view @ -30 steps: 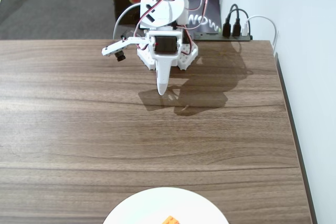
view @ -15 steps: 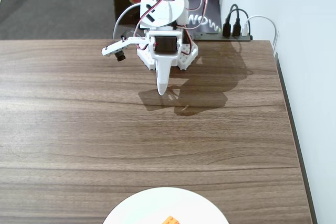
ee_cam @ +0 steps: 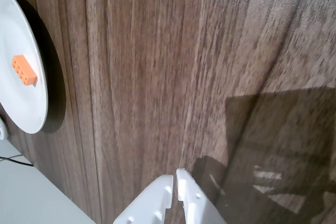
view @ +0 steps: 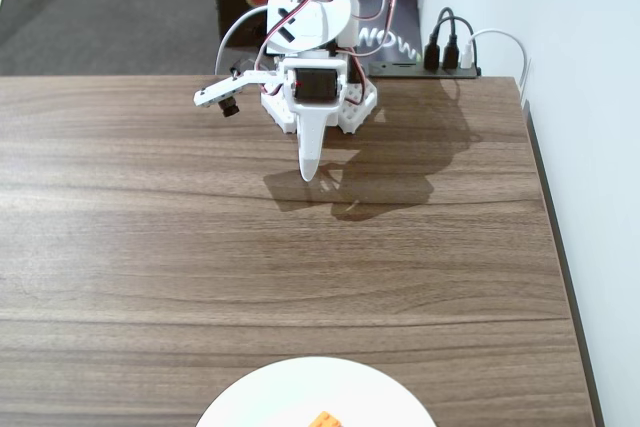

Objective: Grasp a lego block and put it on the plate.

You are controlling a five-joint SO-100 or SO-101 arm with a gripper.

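Now | lego block (ee_cam: 24, 71): small orange studded brick lying on white plate (ee_cam: 21, 35) | gripper (ee_cam: 175, 178): fingers together, empty

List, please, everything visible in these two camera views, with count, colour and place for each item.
lego block: one, orange, lying on the plate, only its top edge showing at the bottom of the fixed view.
plate: one, white, at the near table edge in the fixed view, at the left edge in the wrist view.
table: one, dark wood grain, filling most of both views.
power strip with plugs: one, black, with black and white cables, behind the table's far right corner in the fixed view.
arm: one, white with black motors, at the far table edge.
gripper: one, white, fingertips together, holding nothing, far from the plate.
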